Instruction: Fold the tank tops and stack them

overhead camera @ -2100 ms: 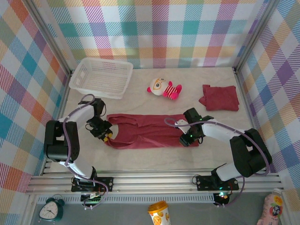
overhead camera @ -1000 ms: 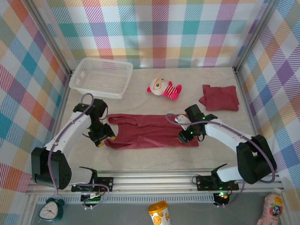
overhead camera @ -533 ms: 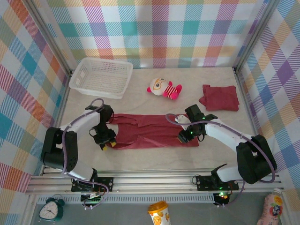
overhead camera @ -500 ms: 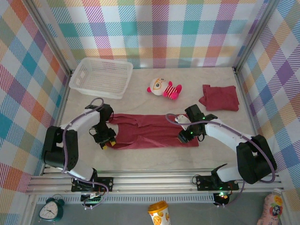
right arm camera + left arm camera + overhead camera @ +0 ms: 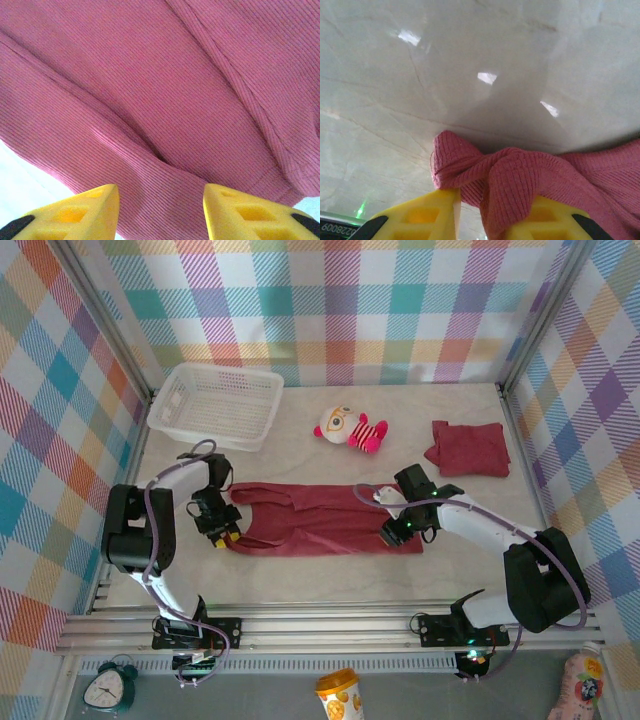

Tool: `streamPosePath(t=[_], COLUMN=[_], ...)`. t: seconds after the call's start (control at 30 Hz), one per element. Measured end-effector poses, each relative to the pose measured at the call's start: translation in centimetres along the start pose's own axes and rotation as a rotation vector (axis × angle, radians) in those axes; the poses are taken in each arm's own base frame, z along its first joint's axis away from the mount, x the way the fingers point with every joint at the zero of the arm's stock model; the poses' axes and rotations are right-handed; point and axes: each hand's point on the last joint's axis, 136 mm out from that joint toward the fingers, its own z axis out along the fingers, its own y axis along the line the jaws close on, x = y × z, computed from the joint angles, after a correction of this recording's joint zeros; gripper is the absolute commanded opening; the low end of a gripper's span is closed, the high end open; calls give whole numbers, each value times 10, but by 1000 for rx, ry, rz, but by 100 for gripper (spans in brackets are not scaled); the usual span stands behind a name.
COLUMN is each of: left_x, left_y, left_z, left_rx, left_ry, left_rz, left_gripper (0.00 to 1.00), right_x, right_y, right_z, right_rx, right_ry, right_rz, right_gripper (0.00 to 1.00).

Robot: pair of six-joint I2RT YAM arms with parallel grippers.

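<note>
Left fingers (image 5: 420, 217) stood narrow, with a bunched corner of the spread tank top (image 5: 520, 175) lying loose between them. Right fingers (image 5: 235, 210) stood well apart above the same top's other end, gripping nothing. Could not tell whether their tips pressed the cloth.

Spread tank top (image 5: 320, 525) lay as a long band across the middle of the counter (image 5: 300, 575), left fingers at its left end, right fingers at its right.

Handling, as judged: ribbed knit, soft, light and limp. It would sag and crumple from a single pinch and not hold a crease unaided. Best taken at a hem corner or strap end, catching all the layers together, with the far end held down or lifted alongside it.

Folded tank top (image 5: 468, 448) sat at the far right, well apart from the spread one.

White basket (image 5: 268, 410) stood at the far left, with nothing seen in it. Plush doll (image 5: 350, 428) lay on the bare counter between the basket and the folded top, touching neither.
</note>
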Motion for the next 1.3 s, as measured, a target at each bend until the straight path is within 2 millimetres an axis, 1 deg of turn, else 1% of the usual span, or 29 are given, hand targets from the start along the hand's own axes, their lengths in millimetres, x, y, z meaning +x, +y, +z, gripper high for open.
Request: streamPosePath(t=[0.13,0.2,0.43,0.57,0.67,0.73,0.87,0.97,1.03,1.13,1.2,1.3], left_x=[-8,-9,-12,-17,-22,-23,-22,-14,-2,27,46,75], left_y=[5,9,13,13,9,7,0,-14,-30,-72,-104,-150], left_z=[9,12,13,9,3,-5,-39,-65,-76,-84,-87,-90], left_rx=[-13,-19,-33,-46,-32,-14,56,130,171,214,240,283], left_ry=[39,64,131,130,100,70,-31,-101,-131,-155,-185,-223], left_rz=[-5,-11,2,27,41,47,60,90,130,255,356,485], left_gripper=[27,32,40,47,53,56,62,66,67,67,67,67], right_x=[3,6,11,12,9,3,-18,-37,-46,-51,-52,-53], right_y=[0,-2,-8,-10,-18,-30,-60,-75,-83,-93,-98,-100], right_z=[2,3,7,8,4,-2,-20,-30,-29,-18,-8,6], right_rx=[2,12,41,51,56,68,99,108,102,87,74,50], right_ry=[8,20,51,59,41,12,-78,-143,-155,-132,-107,-71], right_rz=[1,2,5,13,76,156,307,378,412,459,487,511], right_gripper=[48,48,49,54,58,61,65,65,66,66,65,63])
